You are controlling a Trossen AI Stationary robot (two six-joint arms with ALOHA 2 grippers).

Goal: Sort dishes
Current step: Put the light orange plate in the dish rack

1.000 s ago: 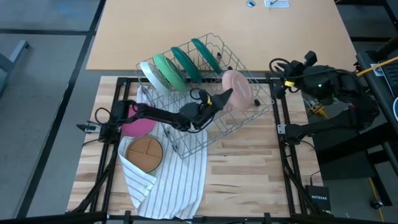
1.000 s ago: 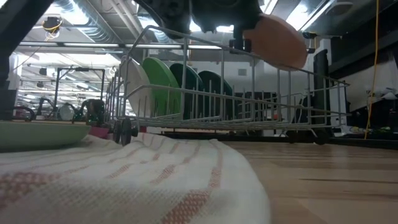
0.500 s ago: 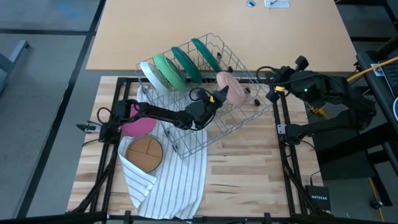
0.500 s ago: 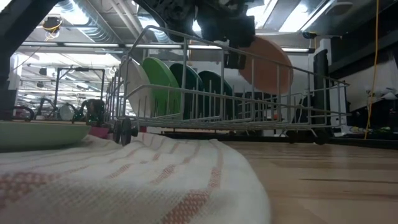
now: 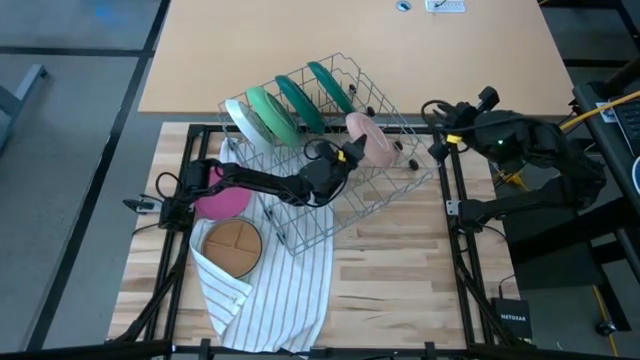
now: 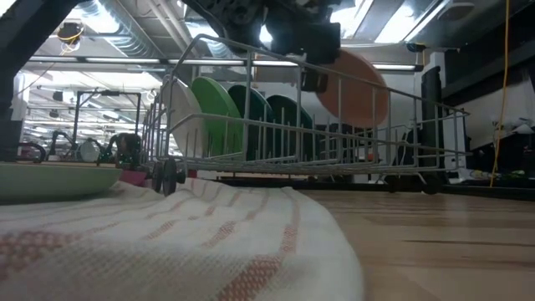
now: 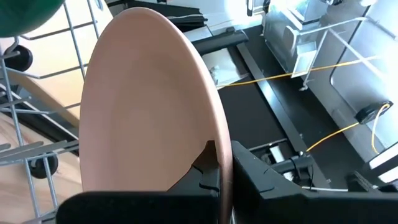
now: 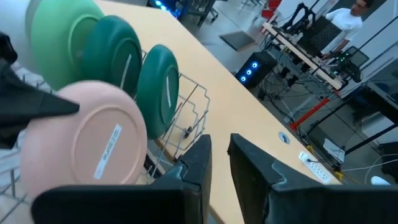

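Note:
My left gripper [image 5: 347, 155] reaches over the wire rack [image 5: 330, 205] and is shut on a peach-pink plate [image 5: 368, 140], which stands on edge at the rack's right end [image 6: 355, 88]. Four more dishes stand on edge in the rack's slots: a white one, a light green one [image 5: 266, 112] and two dark green ones [image 5: 297, 100] [image 5: 330, 85]. A magenta plate [image 5: 222, 203] lies by the rack's left side. A brown-orange plate [image 5: 233, 247] lies flat on the striped cloth [image 5: 285, 290]. My right gripper [image 8: 216, 155] hovers at the table's right edge, open by a narrow gap, nothing between its fingers. My left gripper pinches the peach-pink plate's rim [image 7: 219, 155] between its two fingers, one finger on each face. The fingers come roughly level from the table's left. The plate stands upright on edge, its lower part sunk below the rack's top rim [image 6: 359, 117] and clear of the rack's floor.
The rack sits partly on the striped cloth, slanted across the table's middle. A larger tan table [image 5: 350, 40] lies beyond the far edge. Black frame rails [image 5: 455, 250] run along both sides. Bare wood lies at the near right.
My left gripper has turned its wrist and sunk a little toward the rack. The peach-pink plate has tipped from a slant above the rack's top rim to upright on edge, and has come down and leftward into the rack's right end.

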